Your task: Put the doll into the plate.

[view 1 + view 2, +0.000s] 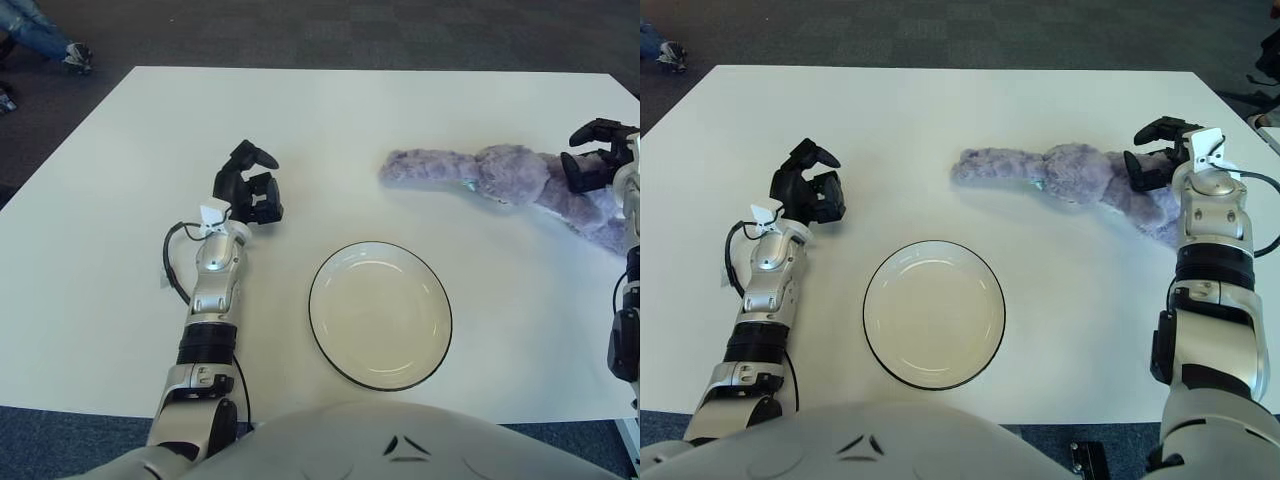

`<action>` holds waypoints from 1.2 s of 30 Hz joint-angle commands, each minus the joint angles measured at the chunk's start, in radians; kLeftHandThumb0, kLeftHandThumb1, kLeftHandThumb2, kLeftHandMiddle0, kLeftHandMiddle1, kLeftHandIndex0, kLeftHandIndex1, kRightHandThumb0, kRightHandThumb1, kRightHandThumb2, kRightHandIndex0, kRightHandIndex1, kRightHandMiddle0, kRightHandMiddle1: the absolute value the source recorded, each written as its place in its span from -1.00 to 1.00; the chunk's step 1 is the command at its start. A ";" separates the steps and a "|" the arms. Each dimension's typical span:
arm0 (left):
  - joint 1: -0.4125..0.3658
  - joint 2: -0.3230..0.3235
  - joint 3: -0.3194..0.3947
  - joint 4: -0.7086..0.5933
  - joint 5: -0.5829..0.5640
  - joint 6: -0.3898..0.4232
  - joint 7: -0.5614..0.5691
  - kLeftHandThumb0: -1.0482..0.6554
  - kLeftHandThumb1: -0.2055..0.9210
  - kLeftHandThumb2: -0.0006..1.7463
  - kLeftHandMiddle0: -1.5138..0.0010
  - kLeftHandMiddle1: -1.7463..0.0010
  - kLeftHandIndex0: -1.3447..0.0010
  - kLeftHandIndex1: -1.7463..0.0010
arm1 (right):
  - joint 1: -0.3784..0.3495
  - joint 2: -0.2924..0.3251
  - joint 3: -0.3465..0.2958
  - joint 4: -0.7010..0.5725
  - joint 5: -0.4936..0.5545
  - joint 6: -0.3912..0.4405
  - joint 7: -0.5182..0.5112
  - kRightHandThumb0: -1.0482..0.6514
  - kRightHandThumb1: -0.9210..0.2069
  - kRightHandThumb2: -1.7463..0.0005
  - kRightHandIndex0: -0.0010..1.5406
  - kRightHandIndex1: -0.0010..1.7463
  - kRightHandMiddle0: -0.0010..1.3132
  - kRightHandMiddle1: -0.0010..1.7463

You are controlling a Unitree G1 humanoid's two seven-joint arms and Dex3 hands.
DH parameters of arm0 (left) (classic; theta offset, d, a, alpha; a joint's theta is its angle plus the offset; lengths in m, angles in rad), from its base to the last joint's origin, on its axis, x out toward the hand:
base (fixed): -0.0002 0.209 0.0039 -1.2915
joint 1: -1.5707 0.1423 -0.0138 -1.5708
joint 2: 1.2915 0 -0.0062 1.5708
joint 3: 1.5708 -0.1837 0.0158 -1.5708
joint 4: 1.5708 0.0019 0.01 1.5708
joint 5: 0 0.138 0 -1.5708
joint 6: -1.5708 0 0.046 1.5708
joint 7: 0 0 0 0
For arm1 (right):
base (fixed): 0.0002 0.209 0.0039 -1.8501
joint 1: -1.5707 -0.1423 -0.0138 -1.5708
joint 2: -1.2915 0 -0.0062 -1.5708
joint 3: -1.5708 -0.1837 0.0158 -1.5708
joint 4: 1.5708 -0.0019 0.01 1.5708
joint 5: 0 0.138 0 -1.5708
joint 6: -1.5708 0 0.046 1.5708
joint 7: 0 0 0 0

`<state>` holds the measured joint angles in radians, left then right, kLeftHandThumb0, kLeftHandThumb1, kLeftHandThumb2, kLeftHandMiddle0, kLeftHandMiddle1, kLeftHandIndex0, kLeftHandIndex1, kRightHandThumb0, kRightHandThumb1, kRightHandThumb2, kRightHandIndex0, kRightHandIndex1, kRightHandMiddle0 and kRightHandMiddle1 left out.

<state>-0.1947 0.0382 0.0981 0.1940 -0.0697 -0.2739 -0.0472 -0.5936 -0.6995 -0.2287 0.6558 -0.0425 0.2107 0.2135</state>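
Plainly unlabelled, the doll [1070, 176] lies beside the right hand [1160, 160], fingers [1143, 170] closed.

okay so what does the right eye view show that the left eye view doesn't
Only the right eye view shows the whole right forearm and upper arm rising from the lower right, plus the table's right edge.

Both eye views show the jeans-clad leg and shoe on the carpet at top left.

Both show the fluffy purple plush doll lying on the white table, the right hand at its right end, the empty round black-rimmed white plate nearer the robot, and the idle left hand left of the plate.
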 commanded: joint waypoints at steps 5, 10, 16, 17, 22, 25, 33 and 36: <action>-0.006 0.011 -0.007 0.030 0.005 -0.022 -0.013 -0.32 -0.02 0.47 -0.64 -1.00 0.12 -1.00 | 0.045 0.022 -0.014 0.008 0.056 0.012 0.069 0.23 0.62 -0.87 0.15 0.86 -0.05 1.00; -0.010 0.012 -0.009 0.039 0.008 -0.029 -0.015 -0.32 -0.01 0.46 -0.64 -1.00 0.13 -1.00 | 0.057 0.018 -0.022 -0.010 0.065 0.011 0.084 0.23 0.62 -0.87 0.15 0.85 -0.06 1.00; -0.018 0.013 -0.016 0.054 0.010 -0.039 -0.018 -0.32 0.00 0.45 -0.64 -1.00 0.14 -1.00 | 0.103 0.017 -0.032 -0.092 0.080 0.028 0.096 0.23 0.63 -0.87 0.15 0.85 -0.06 1.00; -0.020 0.013 -0.017 0.056 0.008 -0.039 -0.020 -0.32 0.01 0.45 -0.64 -1.00 0.14 -1.00 | 0.111 0.017 -0.031 -0.105 0.078 0.027 0.094 0.23 0.63 -0.87 0.15 0.85 -0.06 1.00; -0.026 0.014 -0.019 0.065 -0.001 -0.039 -0.031 -0.31 0.02 0.43 -0.62 -1.00 0.15 -1.00 | 0.150 0.015 -0.020 -0.147 0.045 -0.037 0.057 0.23 0.63 -0.88 0.15 0.87 -0.05 1.00; -0.028 0.013 -0.021 0.066 -0.003 -0.038 -0.035 -0.31 0.02 0.43 -0.62 -1.00 0.15 -1.00 | 0.173 0.007 -0.012 -0.176 0.026 -0.073 0.042 0.23 0.63 -0.88 0.16 0.86 -0.06 1.00; -0.037 0.015 -0.021 0.079 -0.006 -0.038 -0.045 -0.31 0.03 0.43 -0.62 -1.00 0.16 -1.00 | 0.219 -0.026 0.026 -0.171 -0.082 -0.269 -0.034 0.23 0.68 -0.88 0.21 0.78 -0.01 1.00; -0.040 0.015 -0.021 0.081 -0.008 -0.037 -0.048 -0.31 0.04 0.42 -0.62 -1.00 0.16 -1.00 | 0.234 -0.040 0.038 -0.175 -0.115 -0.304 -0.057 0.23 0.71 -0.89 0.22 0.77 0.02 1.00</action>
<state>-0.2291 0.0496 0.0768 0.2572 -0.0709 -0.3027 -0.0824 -0.3974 -0.7209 -0.2093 0.4768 -0.1127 -0.0697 0.1739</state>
